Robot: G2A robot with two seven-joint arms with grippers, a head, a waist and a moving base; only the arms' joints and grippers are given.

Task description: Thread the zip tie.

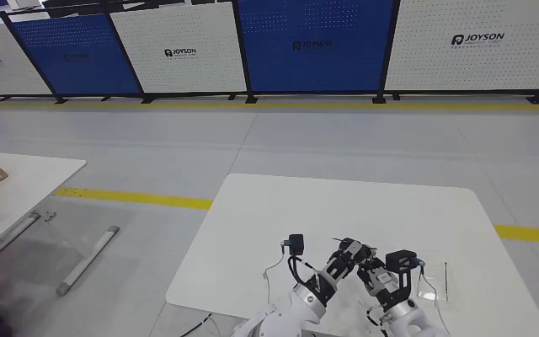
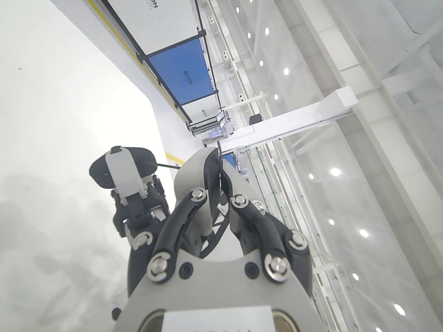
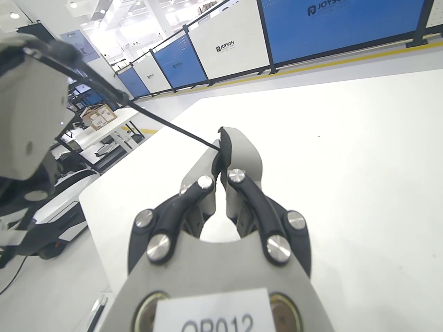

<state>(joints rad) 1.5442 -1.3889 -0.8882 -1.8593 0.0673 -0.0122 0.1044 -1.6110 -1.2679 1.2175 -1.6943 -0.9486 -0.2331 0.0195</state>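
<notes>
1. while the zip tie (image 3: 104,82) was held above the table (image 3: 346,139), it was clamped by the closed right gripper (image 3: 221,141).
2. its other end was pinched by the closed left gripper (image 2: 218,165).
3. threading was judged not yet done.

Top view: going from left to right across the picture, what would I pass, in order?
Side table → metal bar on the floor → left arm → right arm → thin black strip
</notes>
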